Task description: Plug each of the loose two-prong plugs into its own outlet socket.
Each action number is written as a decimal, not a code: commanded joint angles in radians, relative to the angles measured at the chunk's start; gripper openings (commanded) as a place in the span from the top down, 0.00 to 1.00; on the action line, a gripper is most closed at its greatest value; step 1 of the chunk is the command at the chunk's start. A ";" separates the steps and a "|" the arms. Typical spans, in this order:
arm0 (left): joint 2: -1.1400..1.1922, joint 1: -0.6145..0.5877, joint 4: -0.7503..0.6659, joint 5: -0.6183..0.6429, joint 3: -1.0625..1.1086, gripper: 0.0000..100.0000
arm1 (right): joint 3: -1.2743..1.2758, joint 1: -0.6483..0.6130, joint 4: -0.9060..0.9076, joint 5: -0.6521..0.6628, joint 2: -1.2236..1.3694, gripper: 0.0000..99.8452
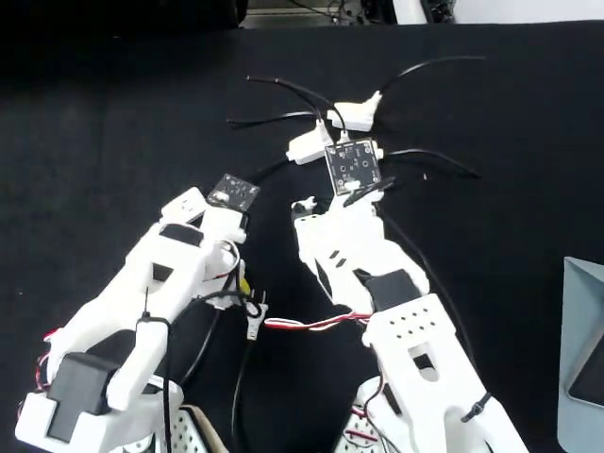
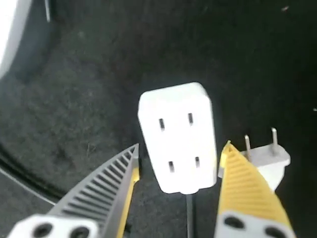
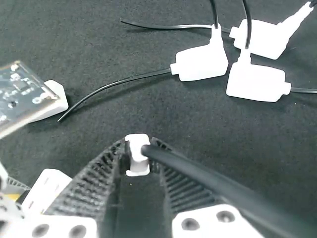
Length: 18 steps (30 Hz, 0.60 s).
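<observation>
Right gripper (image 3: 136, 163) pinches one plug (image 3: 136, 156); left gripper (image 2: 182, 145), spread, straddles the outlet block (image 2: 176, 134), seemingly empty. Three plugs already in other blocks.

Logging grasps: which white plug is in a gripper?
The small plug on the thick black cord, clamped in the right gripper; another lies loose on the cloth, the rest are in outlet blocks.

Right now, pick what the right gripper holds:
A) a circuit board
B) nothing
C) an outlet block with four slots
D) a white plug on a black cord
D: the right wrist view shows the right gripper shut on a white plug, with a black cord leading off it.
</observation>
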 commanded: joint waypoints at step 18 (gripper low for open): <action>-0.038 -0.137 -0.026 -0.529 -0.176 0.69 | -0.048 0.008 -0.002 0.005 0.002 0.99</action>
